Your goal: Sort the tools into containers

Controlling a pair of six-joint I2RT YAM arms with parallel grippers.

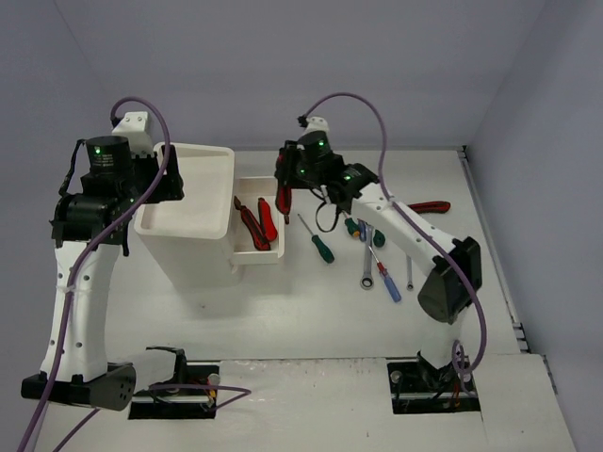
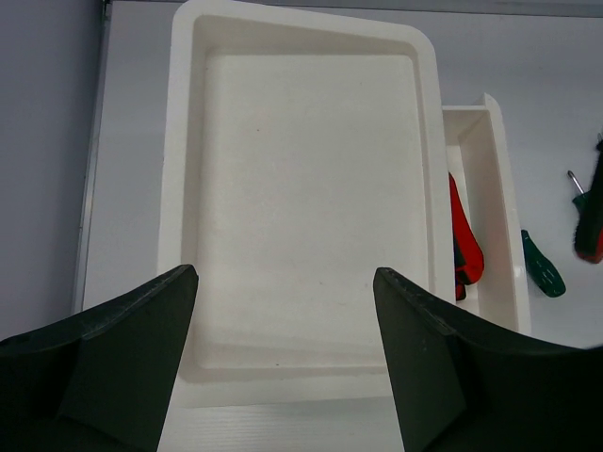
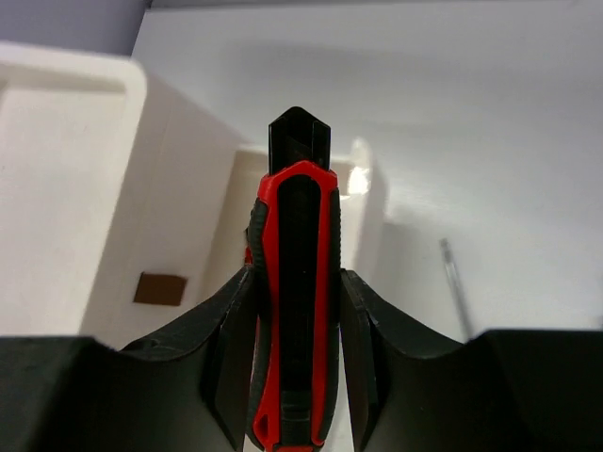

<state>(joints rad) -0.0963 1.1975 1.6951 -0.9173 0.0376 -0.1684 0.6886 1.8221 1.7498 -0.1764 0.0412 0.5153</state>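
- Left claw [image 2: 283, 278]: wide, above shallow tray top of tall white plastic box [image 2: 311, 169].
- Right claw [image 3: 297, 292]: gripping red-and-black utility knife [image 3: 300, 217].
- Pulled-out white drawer [image 2: 497, 217]: at tray's 3 o'clock.

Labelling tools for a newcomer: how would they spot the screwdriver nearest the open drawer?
Find the tall white box; its open drawer sticks out rightward. The screwdriver lies alone just beyond it, green-handled, apart from the tool cluster farther right.
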